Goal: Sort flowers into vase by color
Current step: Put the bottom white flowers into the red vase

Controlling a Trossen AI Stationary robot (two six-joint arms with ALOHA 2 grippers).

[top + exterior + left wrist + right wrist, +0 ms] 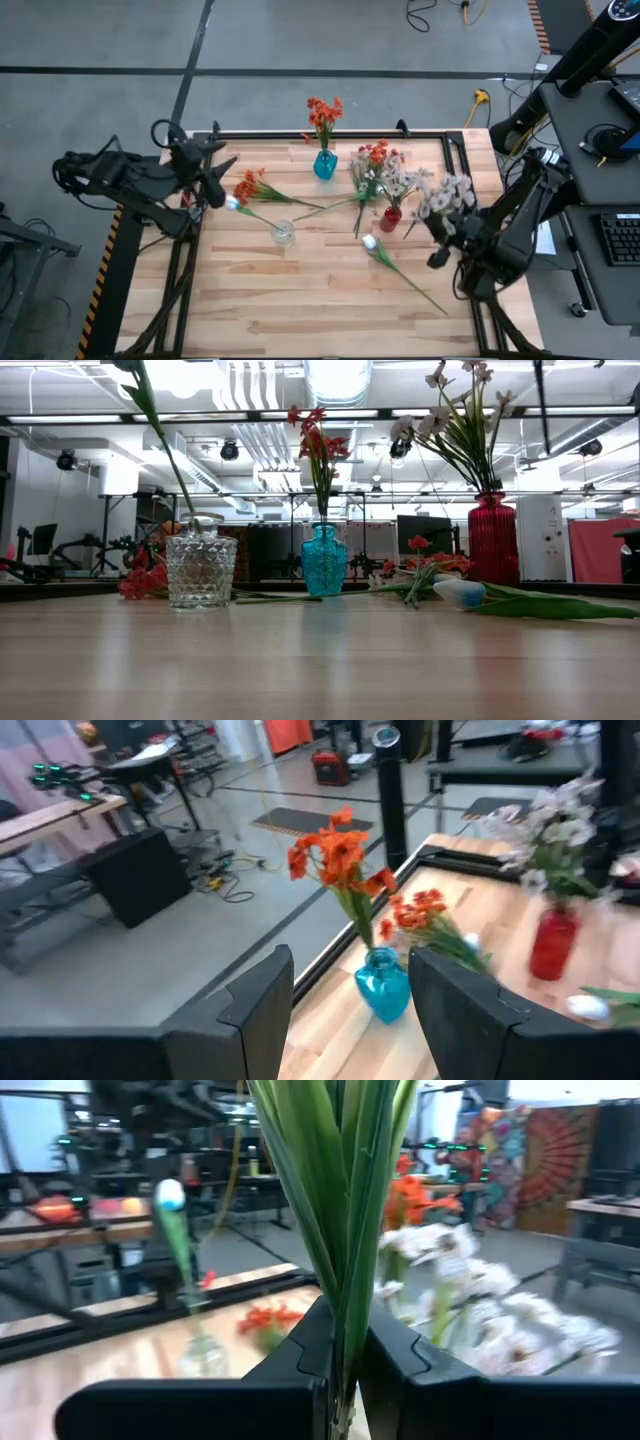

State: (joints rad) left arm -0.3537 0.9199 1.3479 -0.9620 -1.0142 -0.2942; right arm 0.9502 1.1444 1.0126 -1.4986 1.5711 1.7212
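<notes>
My right gripper (446,233) is at the table's right side, shut on a pale pink-white bunch (446,194). My left gripper (208,172) hangs open over the table's far left corner, holding nothing; in its wrist view the blue vase (383,985) shows between the fingers, farther off. That blue vase (325,164) holds an orange-red spray (323,114). A red vase (391,216) holds pale blossoms (402,184). A clear glass vase (284,234) holds a white bud (232,203) on a stem leaning left. Orange-red sprays (254,186) (374,154) and a white bud (370,242) lie on the table. My right gripper pinches the bunch's green stems and leaves (347,1342) between its two fingers (300,1350). The stems run across the fingers, and the leaves fan out past the camera. The blossoms (452,190) lie on the far side of the gripper. The bunch is lifted off the table.
The wooden table (300,300) has a dark raised frame (330,134) along its far edge. Its near half is bare wood apart from the long stem (415,288) of the lying white bud. A desk with a keyboard (622,238) stands beyond the right edge.
</notes>
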